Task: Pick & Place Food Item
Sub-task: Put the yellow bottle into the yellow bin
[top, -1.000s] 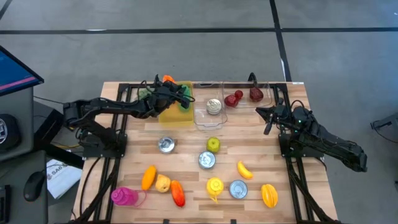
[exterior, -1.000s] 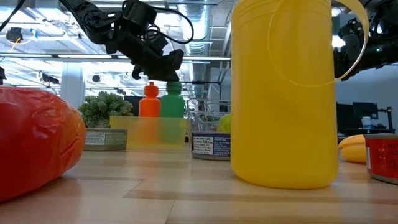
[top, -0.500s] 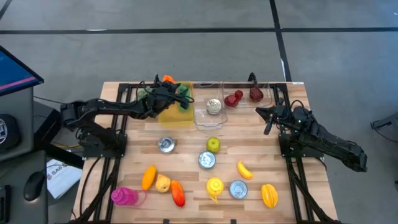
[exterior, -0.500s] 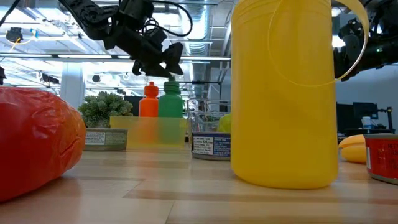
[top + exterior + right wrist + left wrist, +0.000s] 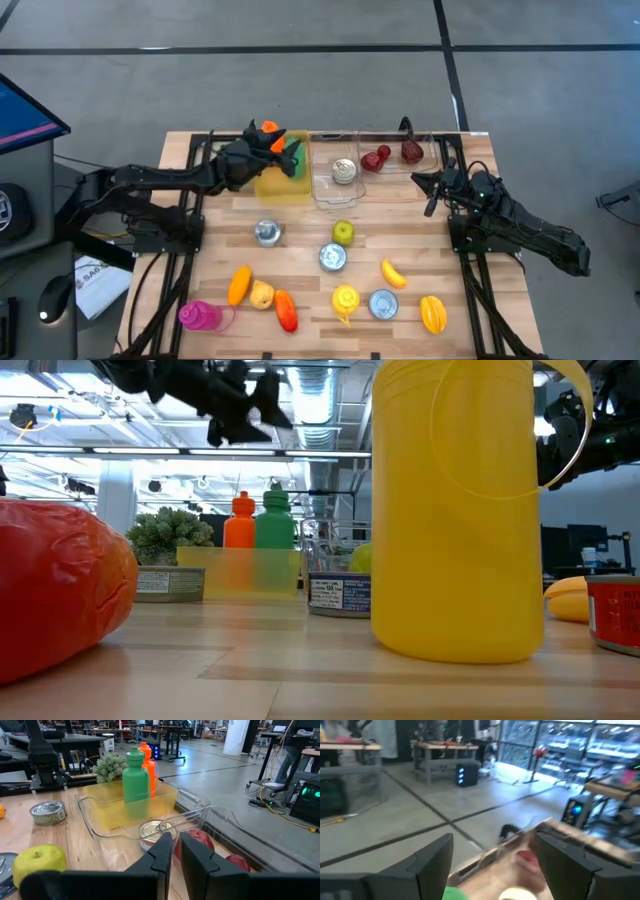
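A green bottle [image 5: 293,158] [image 5: 275,520] [image 5: 136,782] stands upright on its base in the yellow bin [image 5: 272,184] at the far side of the table, beside an orange bottle [image 5: 270,129] [image 5: 240,522]. My left gripper [image 5: 268,150] [image 5: 255,410] [image 5: 492,865] hangs open above and just left of the bottles, with nothing between its fingers. My right gripper [image 5: 428,188] [image 5: 172,855] waits shut at the table's right side, holding nothing.
A clear bin [image 5: 335,192] with a can [image 5: 344,171] stands right of the yellow bin, with red items [image 5: 376,158] beyond it. Cans [image 5: 267,233], an apple [image 5: 343,232], a banana [image 5: 393,273], a yellow jug [image 5: 345,298] and a red pepper [image 5: 286,310] lie nearer.
My left gripper has opened and let go of the green bottle's top. It has then risen. The bottle stays upright in the yellow bin.
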